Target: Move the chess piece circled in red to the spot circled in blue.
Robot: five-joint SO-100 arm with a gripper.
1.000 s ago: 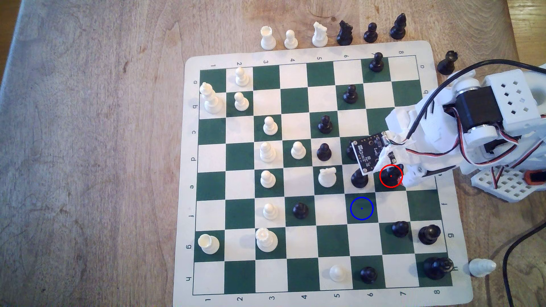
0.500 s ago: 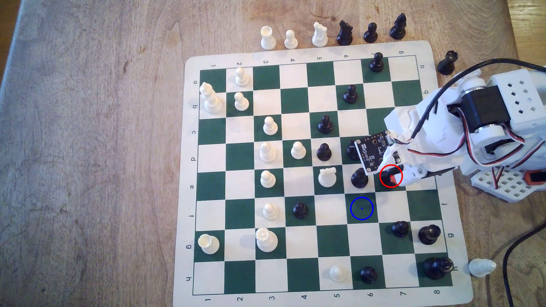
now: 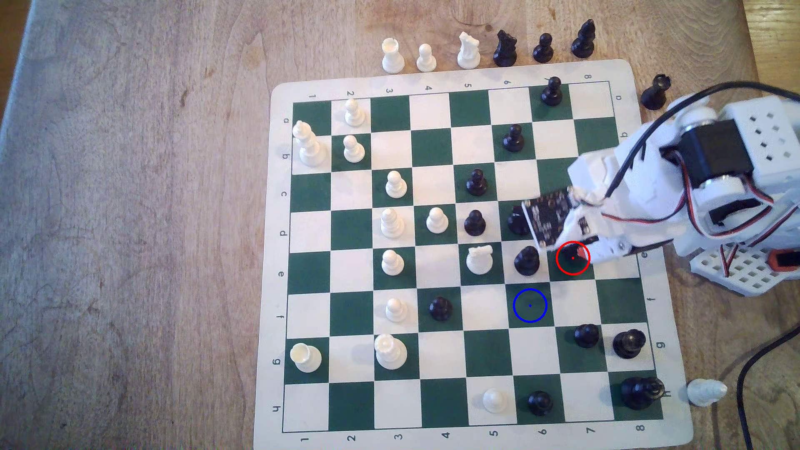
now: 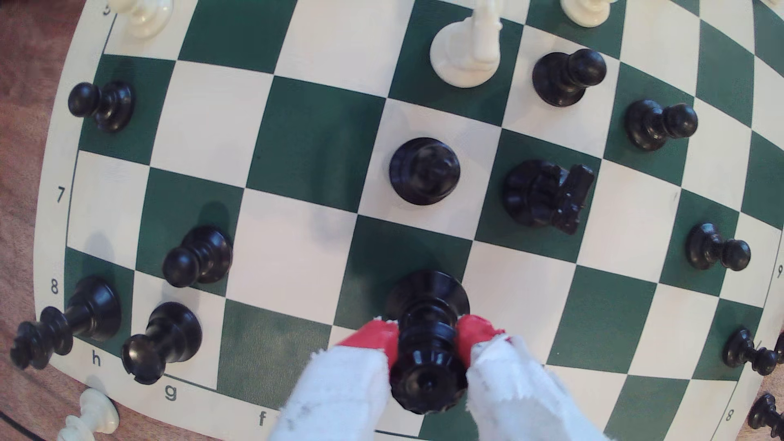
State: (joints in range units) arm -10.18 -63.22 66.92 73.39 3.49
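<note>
Chess piece (image 4: 426,339) clamped between hand (image 4: 427,339) fingertips (image 4: 373,337), above ringed square one in from board (image 3: 450,437) edge, exterior view's right. Spot (image 3: 530,305) diagonally adjacent, one square toward exterior view's left and bottom. Bishop (image 3: 526,261) on square just left of ringed square in exterior view. Captured pieces (image 3: 485,47) off board along far edge, on surface (image 3: 130,216).

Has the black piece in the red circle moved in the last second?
Yes. The chess piece has left the red-ringed square, which now shows bare green in its lower part; the gripper holds it raised.
</note>
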